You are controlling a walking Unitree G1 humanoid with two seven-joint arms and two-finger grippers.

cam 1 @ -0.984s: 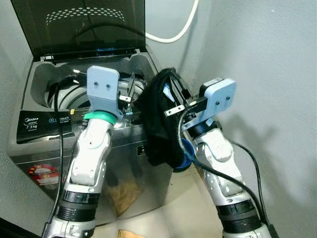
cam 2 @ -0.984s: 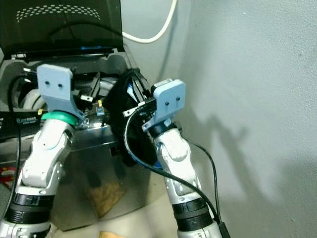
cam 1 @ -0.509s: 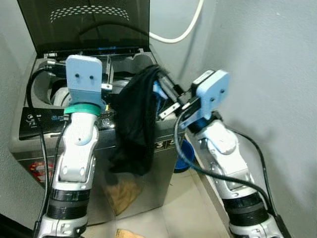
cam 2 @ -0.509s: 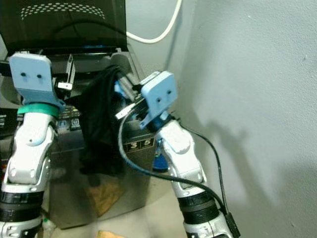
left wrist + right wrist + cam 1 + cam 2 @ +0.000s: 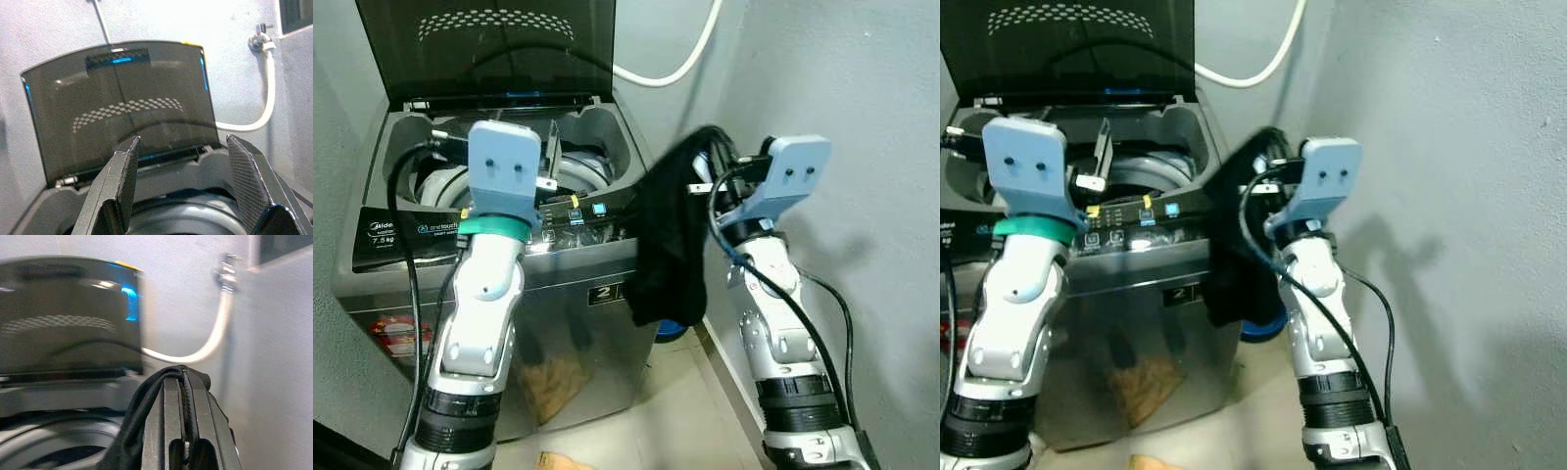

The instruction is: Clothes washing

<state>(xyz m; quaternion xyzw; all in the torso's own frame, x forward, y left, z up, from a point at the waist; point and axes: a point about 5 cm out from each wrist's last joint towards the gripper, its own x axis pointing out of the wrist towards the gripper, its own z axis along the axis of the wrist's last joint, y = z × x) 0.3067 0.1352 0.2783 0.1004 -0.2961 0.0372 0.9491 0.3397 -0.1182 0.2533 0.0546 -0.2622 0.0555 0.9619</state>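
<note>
A grey top-loading washing machine (image 5: 489, 294) stands with its dark lid (image 5: 489, 49) raised and the drum (image 5: 592, 168) uncovered. My right gripper (image 5: 707, 168) is shut on a black garment (image 5: 671, 245), which hangs just past the machine's right front corner, outside the drum. In the right wrist view the black cloth (image 5: 142, 401) drapes over the shut fingers (image 5: 171, 401). My left gripper (image 5: 183, 147) is open and holds nothing. It hovers over the near rim of the drum, pointing at the lid (image 5: 122, 107).
A white hose (image 5: 677, 67) curves along the wall behind the machine to a tap (image 5: 226, 273). The grey wall stands close on the right. A blue basin (image 5: 1258, 328) sits on the floor behind the hanging garment, beside the washer.
My right gripper has swung the black garment to the right, from in front of the control panel to past the washer's right corner. The left arm shifted slightly right.
</note>
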